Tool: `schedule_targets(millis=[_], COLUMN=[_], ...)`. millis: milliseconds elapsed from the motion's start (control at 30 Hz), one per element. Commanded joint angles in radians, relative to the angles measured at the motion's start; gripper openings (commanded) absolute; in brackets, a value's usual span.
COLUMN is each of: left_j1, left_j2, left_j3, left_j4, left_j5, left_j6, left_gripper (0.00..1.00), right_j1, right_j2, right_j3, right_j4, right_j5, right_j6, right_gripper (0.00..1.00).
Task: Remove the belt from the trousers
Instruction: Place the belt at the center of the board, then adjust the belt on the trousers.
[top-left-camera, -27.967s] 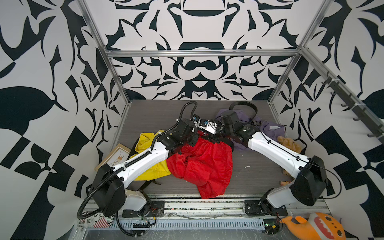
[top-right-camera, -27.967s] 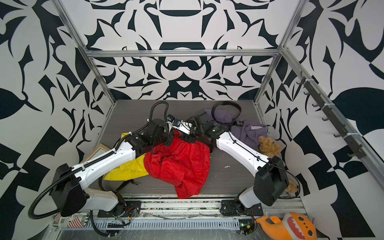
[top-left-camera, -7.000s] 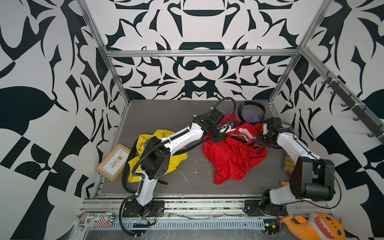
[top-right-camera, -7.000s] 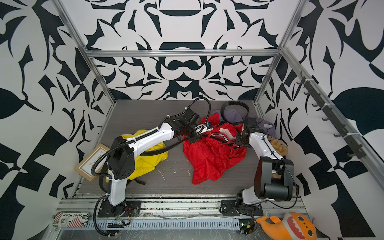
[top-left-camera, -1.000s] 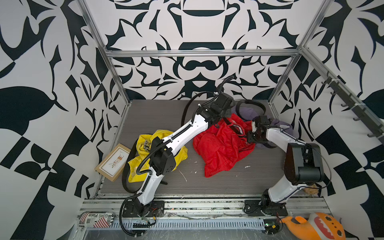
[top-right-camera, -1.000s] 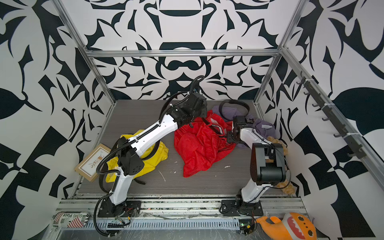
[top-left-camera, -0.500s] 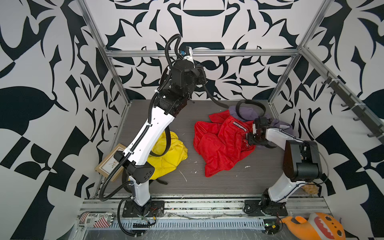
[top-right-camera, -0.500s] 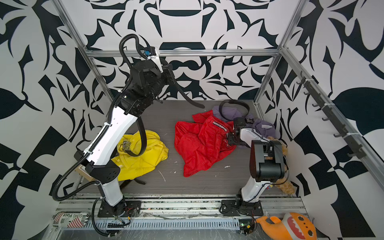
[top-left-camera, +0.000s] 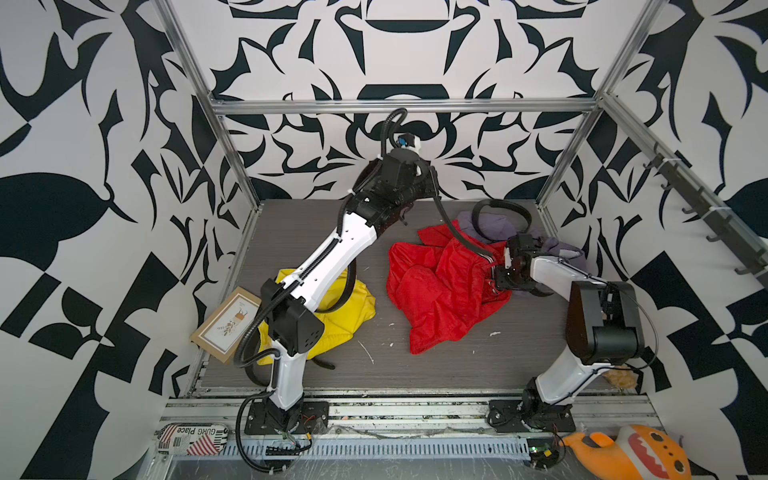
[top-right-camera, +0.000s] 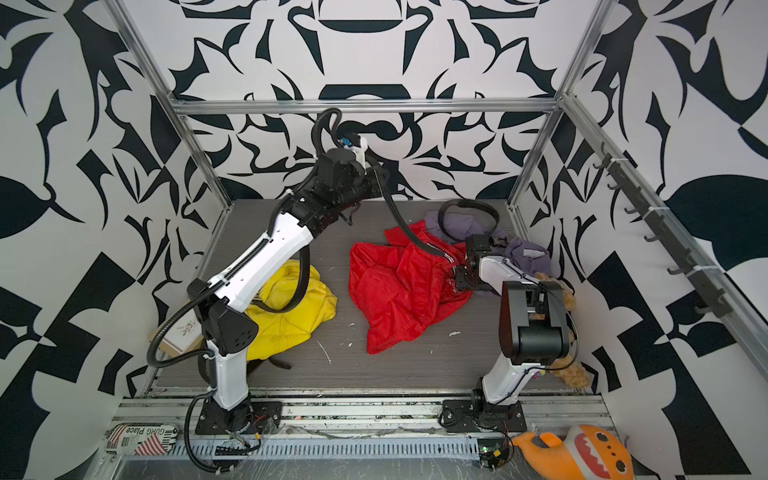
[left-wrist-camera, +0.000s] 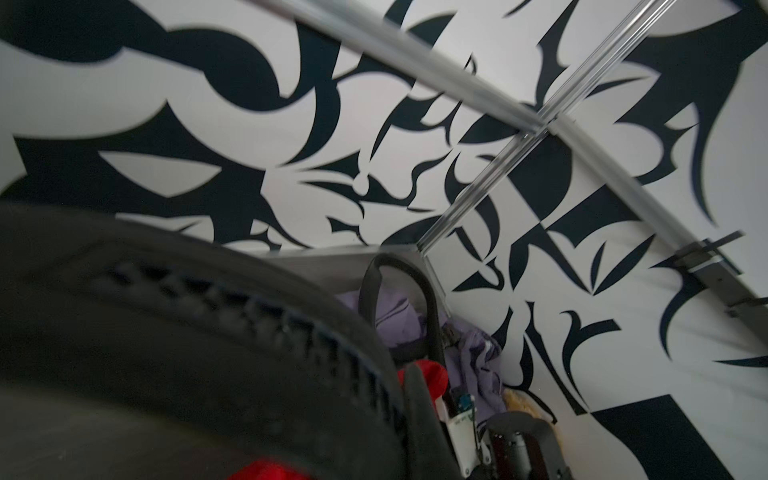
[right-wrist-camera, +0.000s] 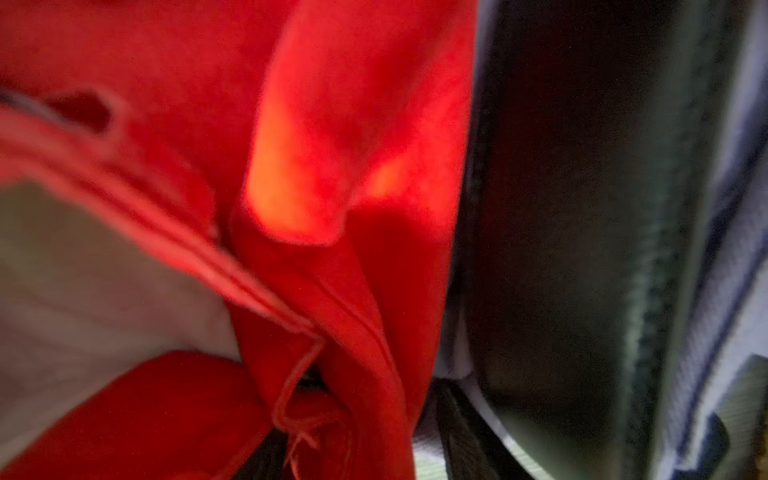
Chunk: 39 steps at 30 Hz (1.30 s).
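Nearest, the red trousers (top-left-camera: 436, 291) lie crumpled and limp on the grey table (top-left-camera: 415, 374), light cloth that would likely drag along with any pull. Farther in, the right gripper (top-left-camera: 495, 272) bears on their waistband; whether its jaws pinch the cloth cannot be told. From there the black belt (top-left-camera: 451, 232) climbs in a curve to the raised left gripper (top-left-camera: 424, 189), which is clenched partway along it, with the rest hanging down to the yellow cloth. The strap looks smooth and bendable yet firm edgeways, apt to slide through loops; it is best gripped flat across its width, near the end.
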Motion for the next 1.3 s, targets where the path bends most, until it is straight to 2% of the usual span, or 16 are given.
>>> schedule_targets(millis=[0, 33, 67, 100, 167, 233, 267, 333, 467, 600, 800, 900, 967, 1000, 1100, 1267], left_j1=[0.001, 0.002, 0.003, 0.006, 0.012, 0.006, 0.000, -0.014, -0.026, -0.005, 0.033, 0.030, 0.027, 0.027, 0.028, 0.030], left_j2=[0.089, 0.119, 0.152, 0.178, 0.194, 0.158, 0.122, 0.036, -0.129, -0.244, -0.271, -0.252, -0.253, -0.254, -0.225, -0.153], left_j3=[0.005, 0.020, 0.033, 0.042, 0.039, -0.019, -0.064, -0.154, -0.232, -0.272, -0.420, -0.479, -0.527, -0.547, -0.553, -0.552], left_j4=[0.021, -0.005, -0.028, -0.056, -0.116, -0.142, -0.149, -0.167, -0.319, -0.587, -0.801, -0.818, -0.775, -0.745, -0.723, -0.695], left_j5=[0.085, 0.094, 0.110, 0.127, 0.165, 0.187, 0.194, 0.187, 0.148, -0.007, -0.089, -0.091, -0.105, -0.105, -0.098, -0.163], left_j6=[-0.077, -0.081, -0.084, -0.093, -0.118, -0.127, -0.130, -0.119, -0.021, 0.100, 0.240, 0.248, 0.249, 0.253, 0.255, 0.274], left_gripper=[0.00, 0.00, 0.13, 0.37, 0.70, 0.84, 0.84, 0.92, 0.96, 0.98, 0.93, 0.88, 0.86, 0.81, 0.76, 0.70], right_j1=[0.013, 0.015, 0.015, 0.016, 0.020, 0.021, 0.021, 0.021, 0.020, 0.021, 0.027, 0.027, 0.028, 0.028, 0.027, 0.028], right_j2=[-0.019, -0.019, -0.019, -0.021, -0.027, -0.036, -0.039, -0.044, -0.055, -0.065, -0.076, -0.079, -0.084, -0.086, -0.087, -0.093], right_j3=[-0.013, -0.013, -0.013, -0.011, -0.012, -0.010, -0.010, -0.005, -0.006, -0.011, -0.012, -0.014, -0.019, -0.022, -0.025, -0.025], right_j4=[-0.080, -0.079, -0.081, -0.084, -0.090, -0.094, -0.095, -0.100, -0.103, -0.104, -0.112, -0.114, -0.114, -0.113, -0.114, -0.116], right_j5=[0.017, 0.017, 0.016, 0.014, 0.014, 0.016, 0.017, 0.015, 0.010, 0.007, 0.005, 0.009, 0.011, 0.011, 0.011, 0.013], right_j6=[0.010, 0.011, 0.012, 0.011, 0.010, 0.008, 0.007, 0.007, 0.007, 0.010, 0.008, 0.008, 0.007, 0.007, 0.004, -0.002], right_gripper=[0.60, 0.60, 0.60, 0.60, 0.60, 0.60, 0.60, 0.60, 0.60, 0.61, 0.61, 0.61, 0.61, 0.61, 0.61, 0.62])
